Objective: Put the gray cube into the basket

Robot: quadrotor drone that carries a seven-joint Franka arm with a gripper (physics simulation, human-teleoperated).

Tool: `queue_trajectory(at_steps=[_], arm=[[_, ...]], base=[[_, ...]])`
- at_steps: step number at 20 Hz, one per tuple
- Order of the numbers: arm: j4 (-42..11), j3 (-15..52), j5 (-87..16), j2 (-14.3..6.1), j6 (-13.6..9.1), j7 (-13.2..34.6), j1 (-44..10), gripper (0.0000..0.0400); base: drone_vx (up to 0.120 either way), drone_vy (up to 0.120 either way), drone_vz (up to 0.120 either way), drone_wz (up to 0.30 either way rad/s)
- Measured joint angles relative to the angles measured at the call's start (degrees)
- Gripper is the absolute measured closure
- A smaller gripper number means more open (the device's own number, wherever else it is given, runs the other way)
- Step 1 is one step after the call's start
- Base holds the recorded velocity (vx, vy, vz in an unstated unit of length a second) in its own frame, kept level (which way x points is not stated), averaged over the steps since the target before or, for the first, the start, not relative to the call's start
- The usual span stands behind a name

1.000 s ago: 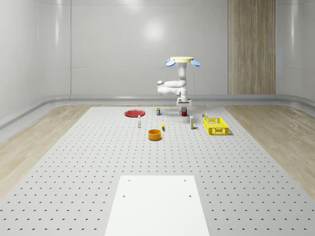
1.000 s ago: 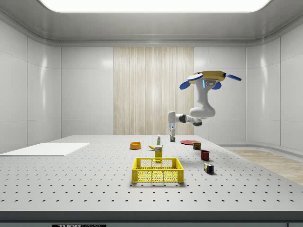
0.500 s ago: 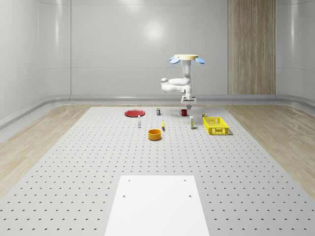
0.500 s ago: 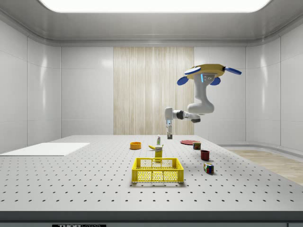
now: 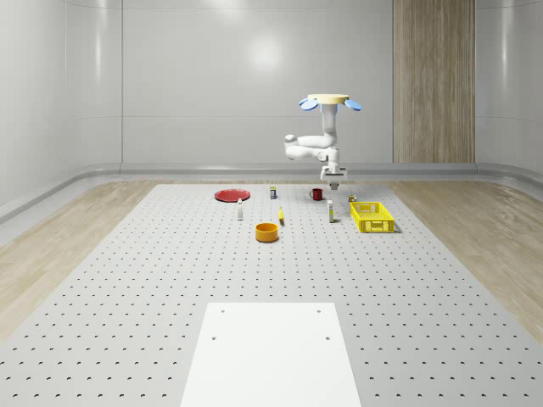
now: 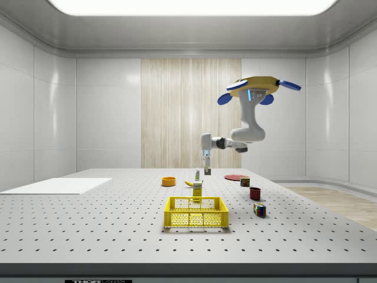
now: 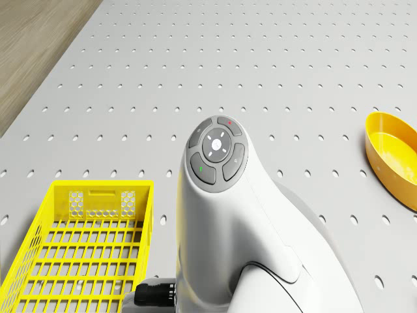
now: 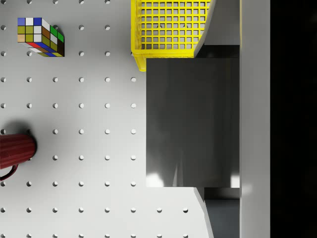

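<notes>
The hovering drone's gripper [image 6: 206,171] clamps the gray cube [image 8: 193,124] above the tabletop [image 5: 170,271], the basket [image 8: 168,25] just beyond.

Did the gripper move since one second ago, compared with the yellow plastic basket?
Yes. In the whole-scene view the gripper, holding the gray cube, has risen and shifted toward the view's right, nearer the yellow plastic basket, which stayed put.

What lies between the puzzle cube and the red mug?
Nothing: the wrist view shows bare table between the puzzle cube and the mug.
</notes>
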Motion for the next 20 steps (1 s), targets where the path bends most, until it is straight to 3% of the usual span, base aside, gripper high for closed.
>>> queue_trajectory(at_steps=[11,18,20], arm=[[0.1,0.2,0.5,-1.2,1.1,0.3,-0.3,0.0150],[0.1,0.2,0.8,-1.8,1.7,0.4,-0.5,0.0150],[0.1,0.3,0.9,-2.0,1.9,0.4,-0.5,0.0150]], base=[[0.120,0.120,-0.084,0.000],[0.120,0.120,-0.011,0.000],[0.020,0.040,-0.020,0.000]])
